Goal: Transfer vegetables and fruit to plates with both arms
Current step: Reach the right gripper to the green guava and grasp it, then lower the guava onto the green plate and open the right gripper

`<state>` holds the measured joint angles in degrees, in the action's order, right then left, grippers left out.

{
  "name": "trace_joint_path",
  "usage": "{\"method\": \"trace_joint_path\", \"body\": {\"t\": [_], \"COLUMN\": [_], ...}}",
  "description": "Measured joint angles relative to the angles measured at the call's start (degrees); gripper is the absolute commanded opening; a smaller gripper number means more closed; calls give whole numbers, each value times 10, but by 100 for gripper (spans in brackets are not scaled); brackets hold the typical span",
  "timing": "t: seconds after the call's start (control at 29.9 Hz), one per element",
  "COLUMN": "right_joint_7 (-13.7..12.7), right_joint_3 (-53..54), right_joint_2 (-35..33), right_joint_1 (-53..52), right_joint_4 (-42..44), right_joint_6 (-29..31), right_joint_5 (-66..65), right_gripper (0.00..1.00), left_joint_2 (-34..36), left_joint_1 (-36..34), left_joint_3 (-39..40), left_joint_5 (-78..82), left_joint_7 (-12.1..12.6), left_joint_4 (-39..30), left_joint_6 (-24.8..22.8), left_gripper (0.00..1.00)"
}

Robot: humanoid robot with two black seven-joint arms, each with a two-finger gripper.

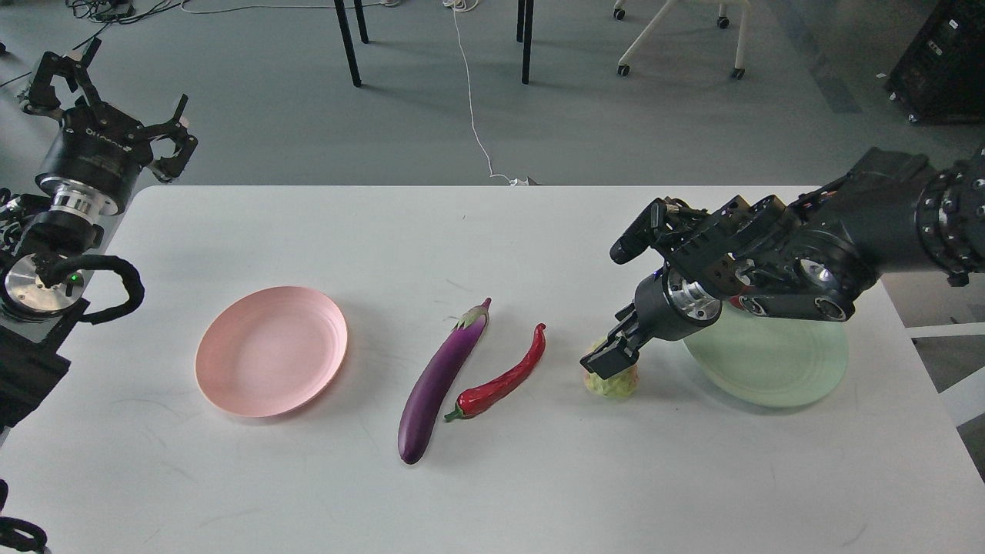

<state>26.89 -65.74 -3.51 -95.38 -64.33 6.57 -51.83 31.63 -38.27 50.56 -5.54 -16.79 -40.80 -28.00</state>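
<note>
The purple eggplant (439, 381) and the red chili pepper (504, 377) lie side by side on the white table (492, 231), between the two plates. The pink plate (271, 350) at the left is bare. My right gripper (612, 358) is down on top of the yellow-green fruit (616, 383), just left of the mint green plate (769, 362); its dark fingers cover the fruit's top. My right arm hides the back of that plate, and a small dark red bit (737, 302) shows under it. My left gripper (138, 77) is open and empty, off the table's back left corner.
Table legs (350, 42), a white cable (473, 100) and a chair base (677, 38) stand on the grey floor beyond the table's far edge. A dark cabinet (943, 61) is at the back right.
</note>
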Motion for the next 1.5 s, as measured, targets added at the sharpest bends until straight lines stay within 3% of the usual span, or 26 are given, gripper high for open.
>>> {"method": "trace_joint_path", "body": {"t": [0.07,0.23,0.4,0.67,1.0,1.24,1.37,1.5], "right_joint_7": [0,2,4,5,4,4,1,-6], "right_joint_3": [-18,-39,-40,-35,-42,-40,-37,-36], "right_joint_2": [17,28,27,-61,-202,-241,-242,-243], "right_joint_1": [4,0,-22,-82,-58,-7,17,34], "right_joint_4": [0,-2,-6,-8,-38,-27,-9,-3], "right_joint_6": [-1,-2,0,-1,-3,-5,-13,-14], "right_joint_5": [5,10,10,18,-50,-59,-59,-57], "right_gripper": [85,49,45,47,54,68,92,97], "left_joint_2": [1,10,11,19,17,15,14,14], "left_joint_1": [1,1,1,1,3,-1,-2,-5], "left_joint_3": [0,0,0,0,-2,-2,-2,-3], "left_joint_5": [0,0,0,-1,-2,-3,-3,-1], "left_joint_7": [0,-1,-1,-1,0,1,1,6], "left_joint_4": [0,1,1,1,0,-1,-1,-4], "left_joint_6": [0,0,0,0,0,0,0,0], "left_gripper": [98,98,98,98,98,98,98,98]}}
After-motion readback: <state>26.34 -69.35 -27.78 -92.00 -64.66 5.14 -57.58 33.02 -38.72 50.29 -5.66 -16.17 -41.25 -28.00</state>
